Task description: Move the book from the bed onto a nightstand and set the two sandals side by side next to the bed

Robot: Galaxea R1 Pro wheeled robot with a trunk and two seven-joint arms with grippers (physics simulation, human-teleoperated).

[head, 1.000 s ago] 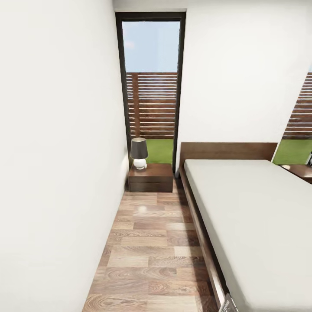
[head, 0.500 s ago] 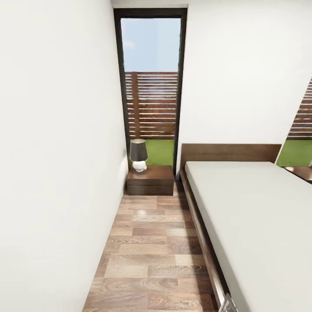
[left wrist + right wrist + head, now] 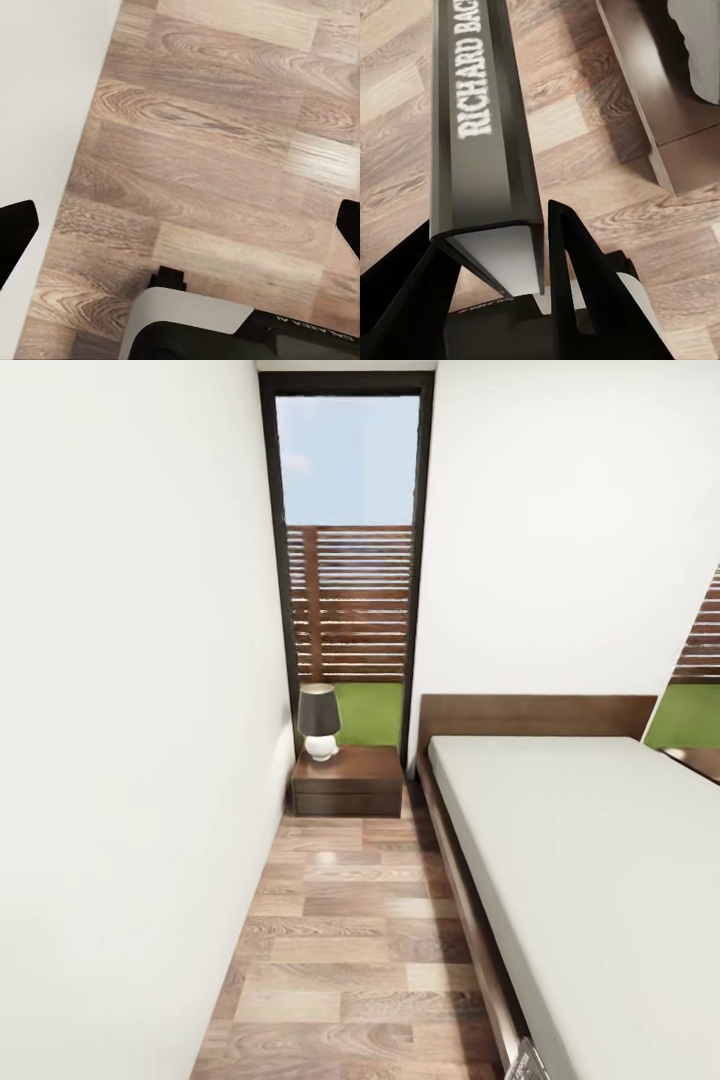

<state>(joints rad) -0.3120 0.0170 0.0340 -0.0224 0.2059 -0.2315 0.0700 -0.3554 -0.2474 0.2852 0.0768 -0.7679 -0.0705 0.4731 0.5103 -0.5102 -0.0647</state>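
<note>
- Right jaws [image 3: 491,300] clamped on the book [image 3: 480,135], spine showing, above floor [image 3: 585,180].
- Left jaws [image 3: 180,232] spread wide, holding nothing.
- Nightstand [image 3: 347,780] beside the bed's [image 3: 590,860] headboard corner, lamp [image 3: 319,721] on top.

left gripper [image 3: 180,225]: jaws spread wide | right gripper [image 3: 484,262]: jaws clamped

The floor [image 3: 217,142] is made of light-brown wood planks with swirly grain, and it covers most of the frame. A plain white wall [image 3: 45,82] runs down the upper left of the frame and meets the floor along a slanting line. The left gripper [image 3: 180,240] has its two black fingertips [image 3: 13,236] poking in at the left and right edges, far apart with only floor between them, and a white and black part of the robot [image 3: 195,326] sits at the bottom middle.
</note>
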